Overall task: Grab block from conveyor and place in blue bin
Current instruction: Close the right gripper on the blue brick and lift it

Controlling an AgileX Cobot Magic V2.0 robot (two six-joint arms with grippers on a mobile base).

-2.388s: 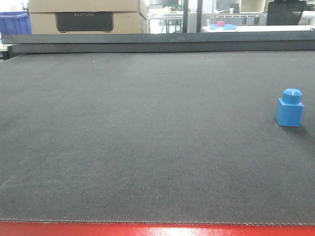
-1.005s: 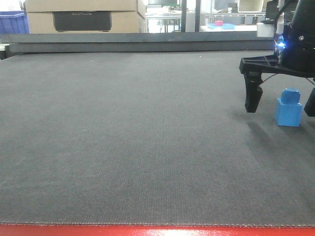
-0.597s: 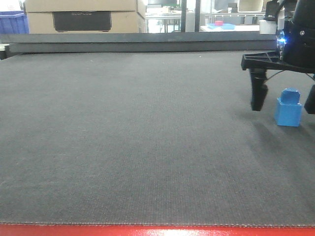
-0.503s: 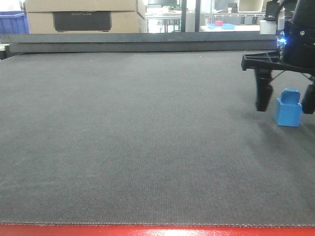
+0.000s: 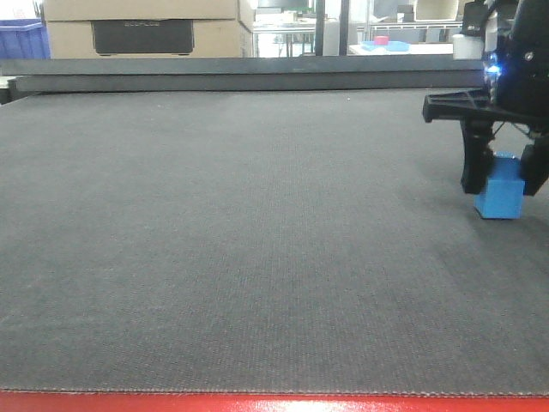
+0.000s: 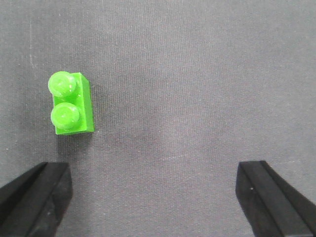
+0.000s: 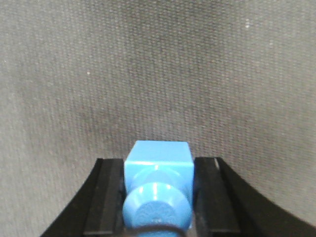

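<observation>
The bright-blue block (image 5: 501, 196), a cube with one round stud, sits at the right edge of the dark grey conveyor (image 5: 257, 223). My right gripper (image 5: 502, 176) is shut on it, one black finger on each side; the block looks slightly tilted, and I cannot tell whether it is off the belt. In the right wrist view the block (image 7: 158, 160) fills the gap between the fingers (image 7: 106, 197). My left gripper (image 6: 155, 197) is open and empty over the belt (image 6: 197, 74). It does not show in the front view.
A green two-stud brick (image 6: 72, 103) lies on the belt ahead and left of my left gripper. The conveyor's red frame (image 5: 257, 403) runs along the near edge. Behind the belt are a cardboard box (image 5: 141, 30) and part of a blue crate (image 5: 19, 39).
My right arm came into view and lowered around the block. Its fingers then closed from wide apart onto the block's sides. The block shifted up slightly.
</observation>
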